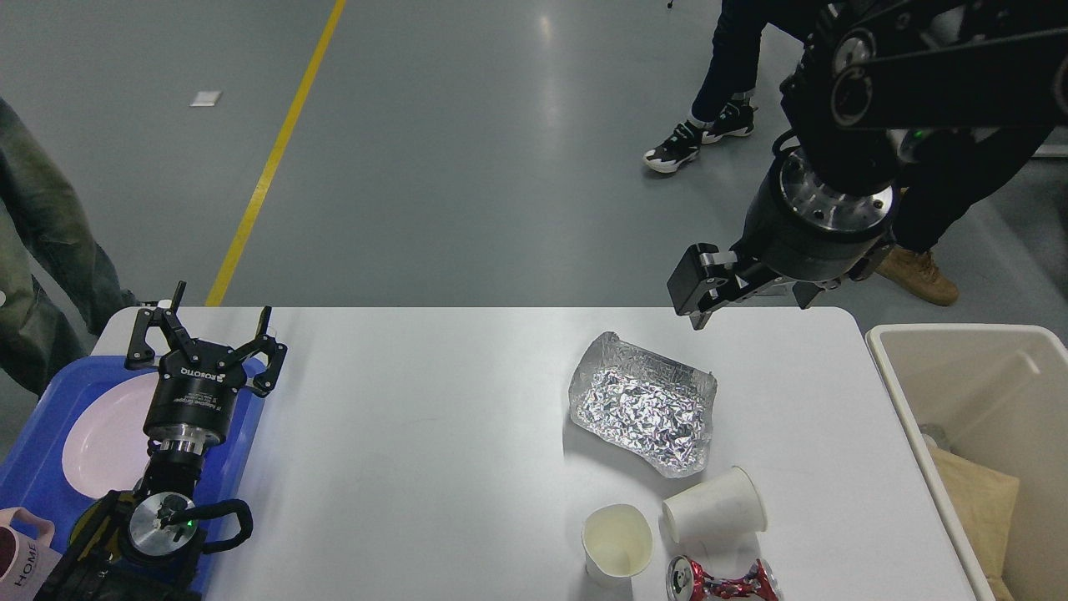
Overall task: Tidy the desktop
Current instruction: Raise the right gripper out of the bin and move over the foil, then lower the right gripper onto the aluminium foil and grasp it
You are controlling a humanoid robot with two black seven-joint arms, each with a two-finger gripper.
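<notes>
Right gripper (699, 294) hovers just beyond the foil (642, 401); its finger spread is unclear. Left gripper (204, 338) rests spread. Foil lies mid-desktop (417, 451), probably light and crushable; pinch its near raised rim.

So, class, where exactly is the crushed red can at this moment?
In the head view, the crushed red can lies at the near edge of the desktop, right of centre, just below the tipped paper cup and right of the upright paper cup.
</notes>
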